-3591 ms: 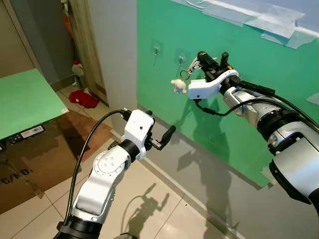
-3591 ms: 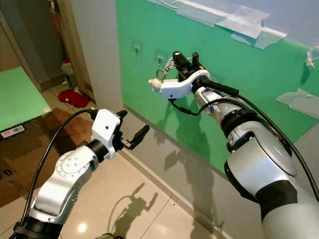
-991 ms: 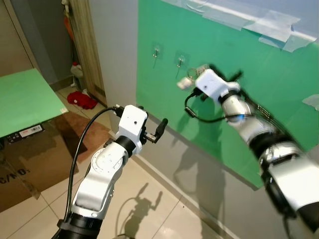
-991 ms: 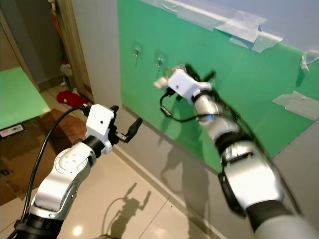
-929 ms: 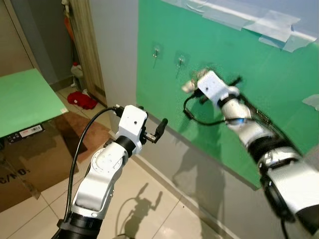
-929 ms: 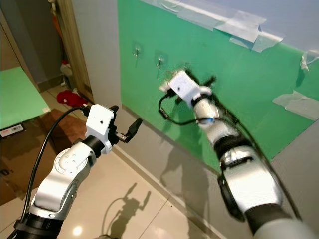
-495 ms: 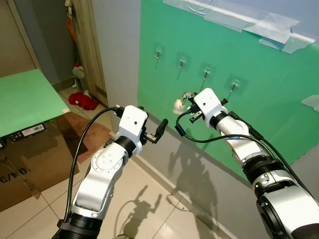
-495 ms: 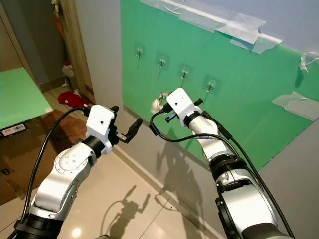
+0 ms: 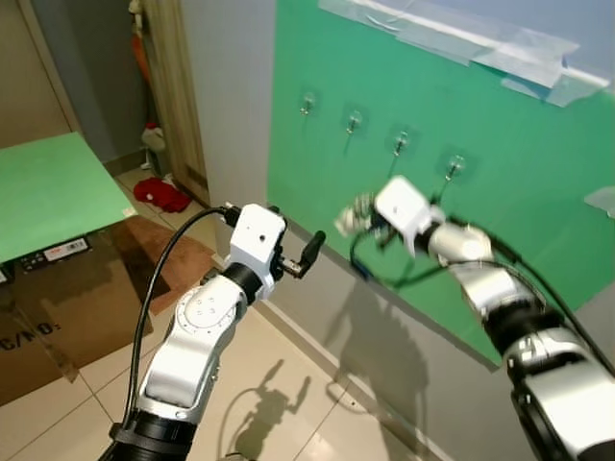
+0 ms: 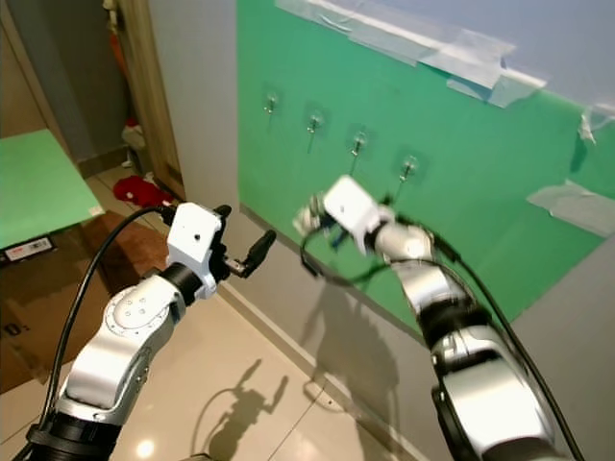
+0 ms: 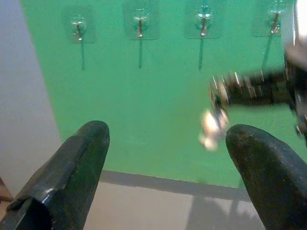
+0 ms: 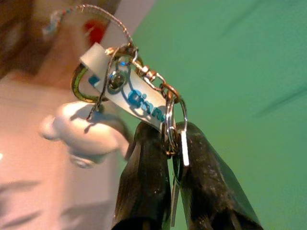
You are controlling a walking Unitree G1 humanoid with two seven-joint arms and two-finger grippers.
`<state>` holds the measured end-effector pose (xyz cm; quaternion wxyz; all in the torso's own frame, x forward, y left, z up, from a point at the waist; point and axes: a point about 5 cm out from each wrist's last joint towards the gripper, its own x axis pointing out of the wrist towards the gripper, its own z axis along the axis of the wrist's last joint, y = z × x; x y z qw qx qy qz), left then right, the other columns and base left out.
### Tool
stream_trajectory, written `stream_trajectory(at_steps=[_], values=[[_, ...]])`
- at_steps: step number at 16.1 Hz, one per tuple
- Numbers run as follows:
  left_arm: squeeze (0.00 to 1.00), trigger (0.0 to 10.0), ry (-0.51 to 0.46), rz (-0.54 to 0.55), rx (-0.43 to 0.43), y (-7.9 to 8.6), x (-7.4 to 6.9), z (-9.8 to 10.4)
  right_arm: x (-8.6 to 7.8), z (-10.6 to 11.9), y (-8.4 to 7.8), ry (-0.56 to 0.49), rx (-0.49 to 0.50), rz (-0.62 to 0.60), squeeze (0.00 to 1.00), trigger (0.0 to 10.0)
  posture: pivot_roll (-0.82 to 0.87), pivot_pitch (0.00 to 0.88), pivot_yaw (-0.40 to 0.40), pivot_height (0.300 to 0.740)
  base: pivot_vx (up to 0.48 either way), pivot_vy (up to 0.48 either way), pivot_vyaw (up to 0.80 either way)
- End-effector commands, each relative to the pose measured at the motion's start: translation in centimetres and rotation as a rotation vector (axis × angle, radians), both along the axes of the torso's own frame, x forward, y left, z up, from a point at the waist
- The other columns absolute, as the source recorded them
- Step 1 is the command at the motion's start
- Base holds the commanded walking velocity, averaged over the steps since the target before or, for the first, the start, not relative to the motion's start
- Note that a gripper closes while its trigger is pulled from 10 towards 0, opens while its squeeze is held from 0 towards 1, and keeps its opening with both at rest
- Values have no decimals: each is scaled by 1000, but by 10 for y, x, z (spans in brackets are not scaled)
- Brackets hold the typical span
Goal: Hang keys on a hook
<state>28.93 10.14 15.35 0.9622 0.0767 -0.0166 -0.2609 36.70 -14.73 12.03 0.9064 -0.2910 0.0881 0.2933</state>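
Observation:
Several clear adhesive hooks (image 9: 354,120) sit in a row on the green wall panel (image 9: 500,221), all bare. My right gripper (image 12: 168,134) is shut on a key ring (image 12: 169,120) with a white blue-printed tag (image 12: 129,98) and a small white charm (image 12: 84,134). In the eye views it is blurred, holding the keys (image 9: 357,209) below the hooks and a little off the wall. My left gripper (image 11: 167,132) is open with nothing in it. It faces the wall to the left of the keys (image 11: 213,125), below the hook row (image 11: 139,24).
A grey wall corner (image 9: 226,115) stands left of the green panel, with a doorway and a red item on the floor (image 9: 163,195) beyond it. A green tabletop (image 9: 48,187) and brown cardboard (image 9: 67,307) lie at the left. Tiled floor (image 9: 307,423) spreads below.
My right gripper, holding the keys, has come down and away from the hook it reached a second ago, and is blurred now. The left arm has barely moved.

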Motion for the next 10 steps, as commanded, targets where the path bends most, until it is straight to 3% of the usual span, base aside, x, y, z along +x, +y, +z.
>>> stream_trajectory(at_steps=[1, 2, 4, 5, 6, 7, 8, 9, 10], values=[[0, 10000, 16, -21, 10, -3, -2, -2, -9, -20, -7, 168, 89, -40, 0, 0, 39, 0, -87, 740, 0, 0, 0], [0, 10000, 20, -25, 11, -3, -3, -3, -11, -24, -9, 229, 184, -88, 0, 0, 38, 0, -84, 740, 0, 0, 0], [0, 10000, 23, -30, 13, -4, -4, -3, -14, -24, -10, 139, 10, -2, 0, 0, 38, 2, -79, 740, 0, 0, 0], [0, 10000, 23, -31, 14, -3, -3, -3, -16, -22, -7, 104, -29, 47, 0, 0, 37, 2, -79, 740, 0, 0, 0], [0, 10000, 24, -33, 15, -3, -4, -4, -21, -12, 5, 12, -122, 185, 0, 0, 35, 1, -78, 740, 0, 0, 0], [0, 10000, 25, -34, 16, -4, -4, -4, -24, 6, 19, -87, -119, 287, 0, 0, 37, 3, -79, 740, 0, 0, 0], [0, 10000, 25, -34, 17, -4, -4, -4, -18, 25, 24, -127, 7, 251, 0, 0, 38, 3, -80, 740, 0, 0, 0], [0, 10000, 26, -33, 18, -4, -4, -4, -7, 37, 18, -136, 151, 120, 0, 0, 40, 4, -81, 740, 0, 0, 0], [0, 10000, 26, -33, 19, -4, -4, -4, -5, 40, 16, -137, 180, 90, 0, 0, 40, 4, -81, 740, 0, 0, 0]])
